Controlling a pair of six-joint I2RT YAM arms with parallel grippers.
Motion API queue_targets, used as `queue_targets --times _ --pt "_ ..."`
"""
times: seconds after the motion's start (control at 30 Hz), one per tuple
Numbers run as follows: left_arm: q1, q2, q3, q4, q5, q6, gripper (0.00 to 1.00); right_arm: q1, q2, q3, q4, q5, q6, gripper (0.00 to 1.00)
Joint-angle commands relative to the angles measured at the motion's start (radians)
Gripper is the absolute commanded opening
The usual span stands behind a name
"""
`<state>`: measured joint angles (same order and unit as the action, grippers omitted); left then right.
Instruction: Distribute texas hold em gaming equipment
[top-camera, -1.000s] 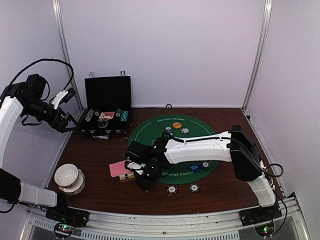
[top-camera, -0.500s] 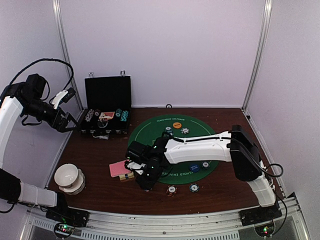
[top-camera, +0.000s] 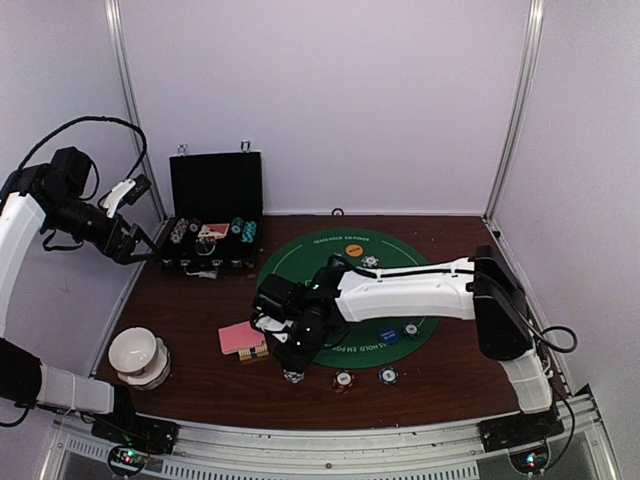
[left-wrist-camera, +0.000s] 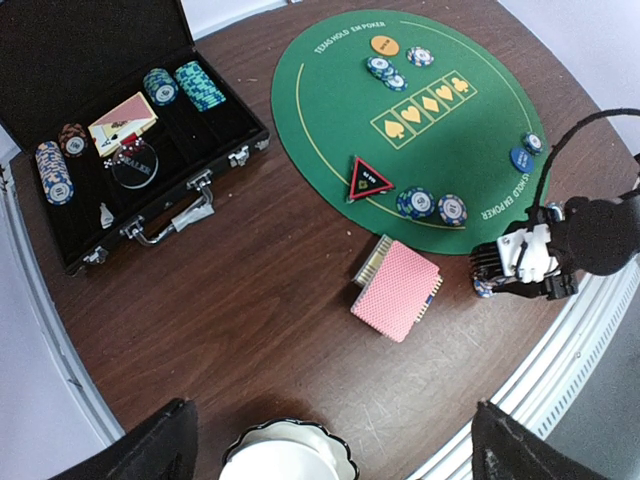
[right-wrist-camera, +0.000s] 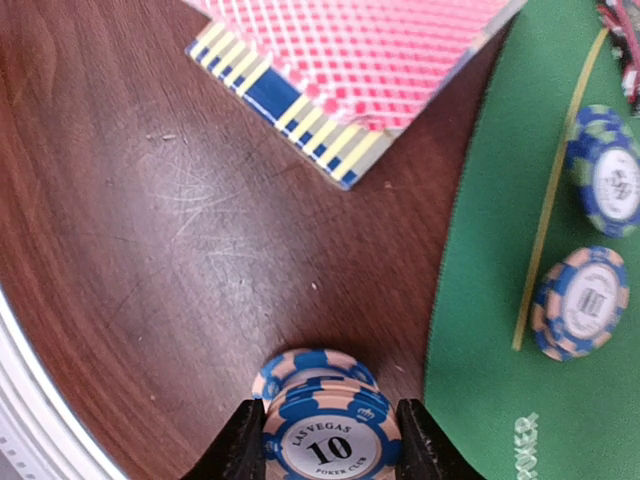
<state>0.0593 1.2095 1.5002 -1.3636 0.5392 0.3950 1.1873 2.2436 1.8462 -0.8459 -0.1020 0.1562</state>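
Out left of the green mat (left-wrist-camera: 330, 110), the left tool (top-camera: 138, 240) hangs high, well off the mat's left side, jaws spread wide with nothing between them. Next along, the black case (top-camera: 215, 185) stands open off the mat's far-left rim, lid upright, with chip stacks and a few cards in its tray. Nearer us, and further left of the mat, a white bowl (top-camera: 137, 352) sits on the worktop (top-camera: 190, 310).

Moving in, the pink-backed cards (left-wrist-camera: 397, 290) lie just off the mat's left rim on a blue-and-yellow striped box (left-wrist-camera: 370, 262), whose edge peeks out.

And here's the action. The right tool (right-wrist-camera: 322, 450) is low, just outside the mat's near-left rim. It is closed narrow on a blue-and-peach chip (right-wrist-camera: 322, 435) marked 10, a finger pressed to each side. A second chip (right-wrist-camera: 312, 365) in the same colours shows right behind it, and we cannot tell whether the two touch.

Just inside that rim, the red triangle marker (left-wrist-camera: 369, 180) and two striped chips (left-wrist-camera: 416, 202) sit on the felt. At the mat's far side we have the orange disc (left-wrist-camera: 385, 45) with a few small chips (left-wrist-camera: 380, 68) close by. On the mat's near-right, the blue disc (left-wrist-camera: 520, 158) lies with one chip just beside it. Two outlying chips (top-camera: 343, 380) rest on bare worktop just off the mat's near rim.
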Motion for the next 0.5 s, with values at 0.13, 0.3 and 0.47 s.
queue_targets --times 0.13,0.3,0.47 --pt "0.005 -0.016 0.031 -0.006 0.011 0.014 0.98 -0.065 -0.222 -0.098 -0.016 0.04 0.032 0.03" --pt "0.005 -0.017 0.032 -0.006 0.012 0.015 0.98 -0.15 -0.312 -0.262 0.01 0.053 0.07 0.02" --pt "0.005 -0.015 0.029 -0.005 0.017 0.015 0.97 -0.225 -0.371 -0.461 0.058 0.056 0.105 0.01"
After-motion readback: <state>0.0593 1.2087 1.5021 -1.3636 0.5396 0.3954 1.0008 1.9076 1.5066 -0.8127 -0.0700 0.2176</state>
